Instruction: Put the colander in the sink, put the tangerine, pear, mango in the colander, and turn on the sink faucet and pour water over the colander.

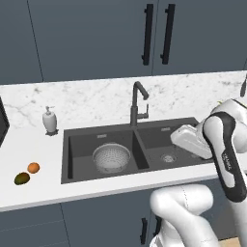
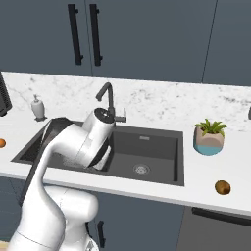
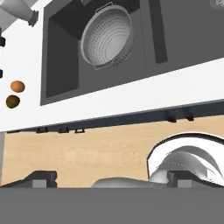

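While the colander [image 1: 111, 158] sits in the sink [image 1: 77, 140], pincer [image 3: 111, 178] wide open, empty.

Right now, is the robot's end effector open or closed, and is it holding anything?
End effector: open and holding nothing; in the hand view its two dark finger tips stand far apart with no object between them.

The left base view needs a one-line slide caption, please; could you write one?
Colander sits in the left basin of the sink; tangerine and mango wait on the counter to its left.
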